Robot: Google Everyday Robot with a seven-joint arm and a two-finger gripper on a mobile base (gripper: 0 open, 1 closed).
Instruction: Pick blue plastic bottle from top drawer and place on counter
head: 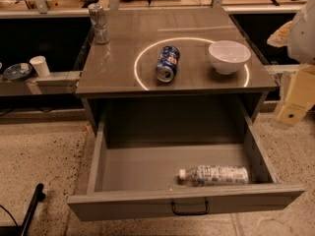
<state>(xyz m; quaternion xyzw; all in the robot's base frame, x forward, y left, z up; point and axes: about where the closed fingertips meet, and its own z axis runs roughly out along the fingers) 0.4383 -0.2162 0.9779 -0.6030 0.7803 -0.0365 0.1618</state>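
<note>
**Ana:** So, where does the blue plastic bottle sit?

**Ben:** It is inside the top drawer, which stands pulled wide open. The bottle lies on its side on the drawer floor, close along the front wall and toward the drawer's right end as the camera sees it. Its white cap points toward the drawer's left end.

**Ana:** And the drawer's front?

**Ben:** It is plain grey, with a small black wire handle at its middle, just below the bottle's cap in the view.

**Ana:** What does the counter carry?

**Ben:** The counter, glossy grey-brown, covers the drawer's back part. A thin white ring glows on it. A blue soda can lies on its side inside the ring, above the drawer's middle. A white bowl stands upright on the ring's right arc, above the drawer's right side. A silver can stands upright at the counter's far left corner, well apart from the drawer.

**Ana:** And the gripper?

**Ben:** It hangs at the right edge of the view, beyond the drawer's right wall and well apart from the bottle. The edge cuts it off, but it is open. It has no hold of the bottle, which rests untouched in the drawer.

**Ana:** What lies left of the drawer?

**Ben:** A low ledge bears a white paper cup and a dark dish, above a speckled floor.
</note>
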